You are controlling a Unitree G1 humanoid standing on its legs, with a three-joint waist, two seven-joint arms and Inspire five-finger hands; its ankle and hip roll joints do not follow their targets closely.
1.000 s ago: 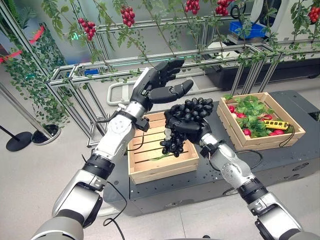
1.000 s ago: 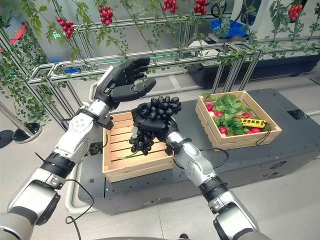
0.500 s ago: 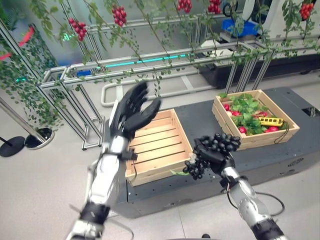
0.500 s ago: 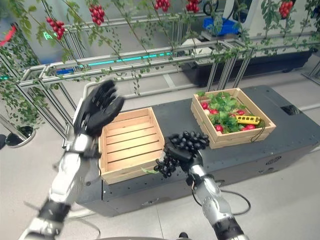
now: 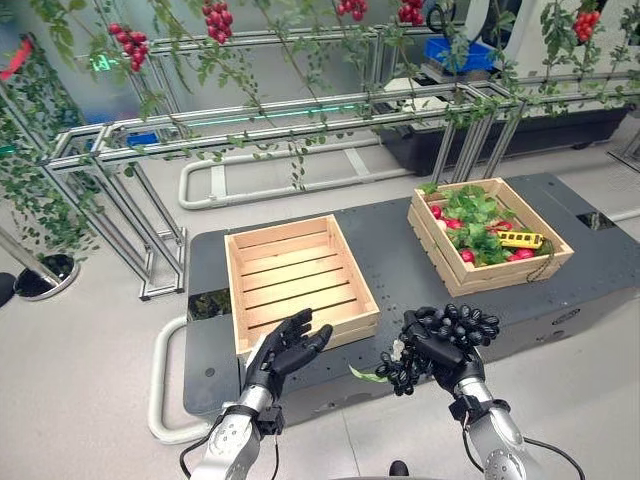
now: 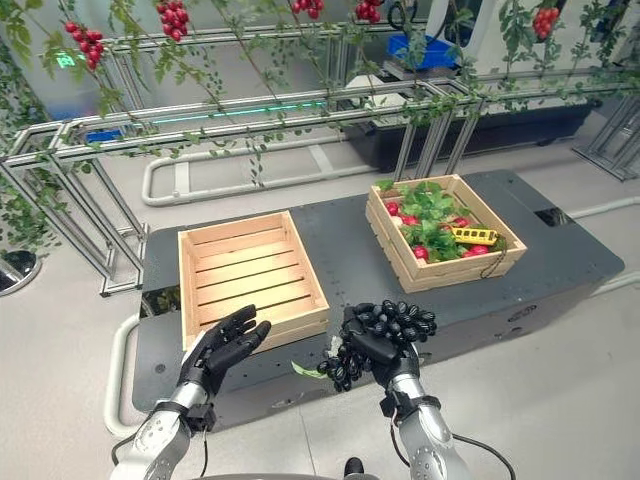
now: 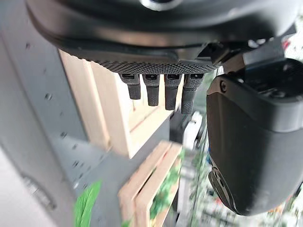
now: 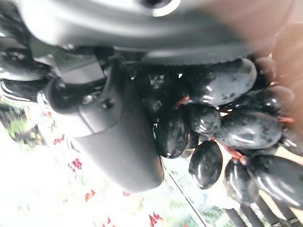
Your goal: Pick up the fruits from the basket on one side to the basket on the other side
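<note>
A bunch of black grapes [image 5: 470,322] is held in my right hand [image 5: 437,352], which is shut on it low in front of the dark platform's [image 5: 390,240] near edge; some grapes [image 8: 236,132] and a green leaf hang below the fingers. The empty wooden crate [image 5: 295,275] stands on the platform's left part. The other crate [image 5: 490,235], on the right, holds red fruit, green leaves and a yellow item. My left hand [image 5: 285,350] hovers open by the empty crate's near corner, its fingers [image 7: 165,94] straight and holding nothing.
Behind the platform run metal frames [image 5: 300,110] hung with leafy vines and red fruit clusters [image 5: 215,18]. A white tube rail [image 5: 165,380] curves on the floor at the platform's left end. Grey floor surrounds the platform.
Both arms have dropped low toward the platform's near edge. The left hand came down from its raised position, still open. The grapes stay in the right hand. The camera has shifted.
</note>
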